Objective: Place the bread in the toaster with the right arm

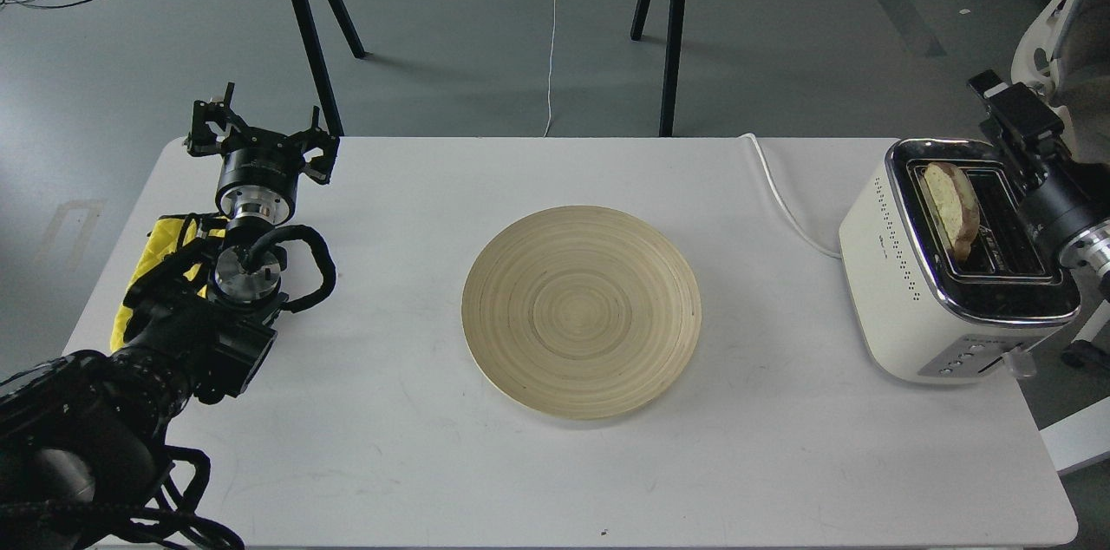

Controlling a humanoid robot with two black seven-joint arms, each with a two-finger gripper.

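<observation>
Far left: left arm (pixel 173 333) with yellow cloth (pixel 143 272) at its side, lying over the white table (pixel 364 463); left pincer (pixel 258 138) near the table's back left corner, fingers spread apart, holding nothing. Centre: round wooden plate (pixel 581 311), flat on the table, with nothing on it. Right of centre: white cord (pixel 785 199) trailing across the table to the toaster (pixel 941 272), at the table's right edge. In the toaster's left slot: bread (pixel 951 207), upright and leaning, upper part standing above the chrome top; right slot without a slice. Far right: right arm (pixel 1071 225) entering beside the toaster; right pincer (pixel 1010 112) above the toaster's rear right corner, apart from the bread; open or closed, cannot tell.
</observation>
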